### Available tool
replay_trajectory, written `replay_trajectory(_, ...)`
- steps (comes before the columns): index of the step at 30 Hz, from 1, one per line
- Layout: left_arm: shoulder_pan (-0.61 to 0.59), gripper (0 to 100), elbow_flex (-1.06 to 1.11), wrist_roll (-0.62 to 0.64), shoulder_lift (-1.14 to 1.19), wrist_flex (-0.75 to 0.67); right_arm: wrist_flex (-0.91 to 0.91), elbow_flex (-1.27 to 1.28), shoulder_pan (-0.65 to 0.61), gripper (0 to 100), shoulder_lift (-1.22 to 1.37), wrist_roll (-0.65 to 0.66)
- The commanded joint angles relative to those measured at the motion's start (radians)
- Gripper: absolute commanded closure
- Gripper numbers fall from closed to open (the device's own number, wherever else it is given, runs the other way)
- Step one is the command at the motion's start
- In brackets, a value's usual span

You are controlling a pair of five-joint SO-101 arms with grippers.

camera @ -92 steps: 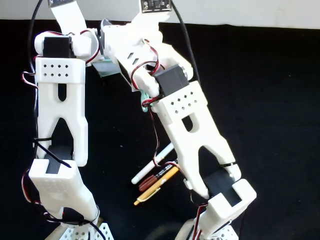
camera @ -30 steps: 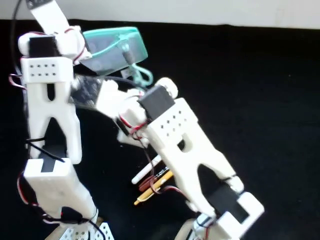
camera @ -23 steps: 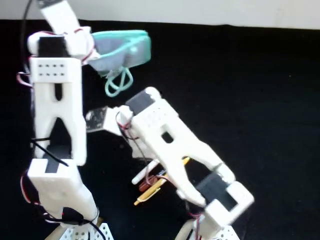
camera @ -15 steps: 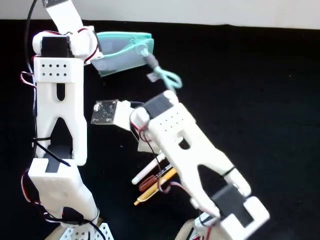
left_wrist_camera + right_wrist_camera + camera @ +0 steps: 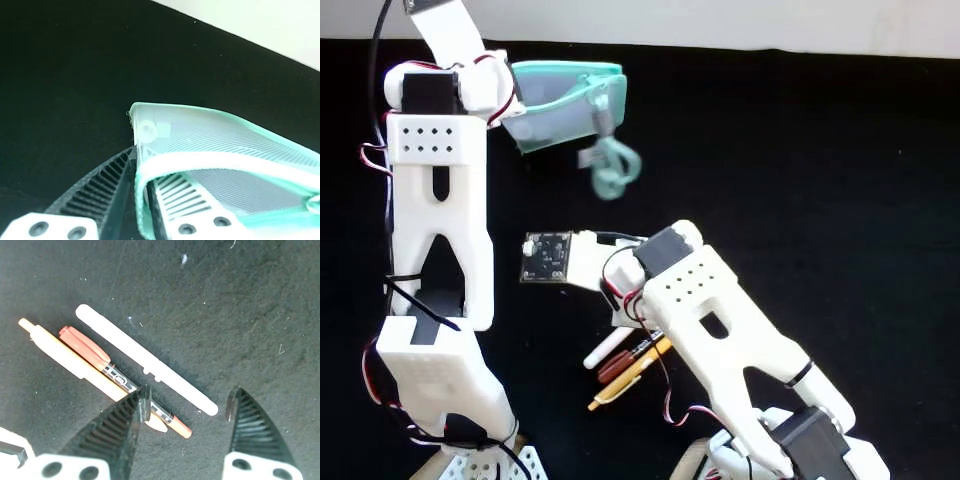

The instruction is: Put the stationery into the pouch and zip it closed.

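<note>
below my right gripper (image 5: 190,395) the three pieces of stationery lie side by side on the black cloth (image 5: 250,300). its jaws are spread wide and have hold of nothing. the white pen (image 5: 145,360) is the nearest to centre, with one end lying between the two jaw tips. the red-capped marker (image 5: 87,345) and the yellow pen (image 5: 65,352) run alongside it, touching each other, and pass beneath one jaw tip. the other jaw tip is over bare cloth.

my left gripper (image 5: 145,175) is clamped on one end of the pouch (image 5: 225,150), with a ribbed jaw on each face of the mesh. in the high view the pouch (image 5: 560,105) sticks out sideways from that gripper, off the cloth, and a cord loop (image 5: 610,170) dangles from its far end. i can't tell from here how far the zip is open.

i judge this as the start of the loading step: all three pens are on the cloth, well apart from the pouch, and nothing has been picked. the next move calls for lowering the right gripper with the white pen alone between the jaws, then closing across its barrel. the marker lies just beside it, so i'd shift the gripper toward the bare-cloth side first, or i may pinch two at once. after that comes the carry over to the pouch mouth.
</note>
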Motion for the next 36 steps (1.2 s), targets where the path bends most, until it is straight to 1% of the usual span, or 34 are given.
replay_trajectory(1,-0.008,99,-0.012,-0.008,-0.008,-0.060,-0.016,0.002,-0.002,75.4,-0.033,0.021)
replay_trajectory(4,-0.002,99,-0.012,-0.078,-0.004,-0.089,-0.035,0.025,-0.002,75.4,-0.031,0.041)
replay_trajectory(9,-0.007,99,-0.008,-0.080,-0.002,-0.091,-0.208,0.173,-0.012,75.3,-0.025,0.086)
replay_trajectory(11,-0.007,99,-0.007,-0.083,-0.002,-0.089,-0.254,0.213,-0.019,75.3,0.004,0.124)
replay_trajectory(13,-0.007,99,-0.007,-0.084,-0.002,-0.089,-0.257,0.234,-0.036,73.9,0.041,0.176)
replay_trajectory(17,-0.007,99,-0.007,-0.084,-0.002,-0.086,-0.263,0.229,-0.062,63.5,0.110,0.212)
replay_trajectory(18,-0.007,99,-0.007,-0.084,-0.002,-0.084,-0.271,0.216,-0.064,62.4,0.125,0.226)
replay_trajectory(23,-0.008,99,-0.005,-0.084,-0.002,-0.080,-0.272,0.139,-0.064,62.4,0.236,0.318)
replay_trajectory(27,-0.007,99,-0.005,-0.084,-0.001,-0.080,-0.274,0.099,-0.064,62.4,0.315,0.354)
replay_trajectory(33,-0.004,99,-0.004,-0.084,-0.001,-0.080,-0.275,0.051,-0.068,62.4,0.387,0.359)
replay_trajectory(36,-0.002,99,0.016,-0.084,-0.001,-0.083,-0.275,0.035,-0.101,62.4,0.415,0.359)
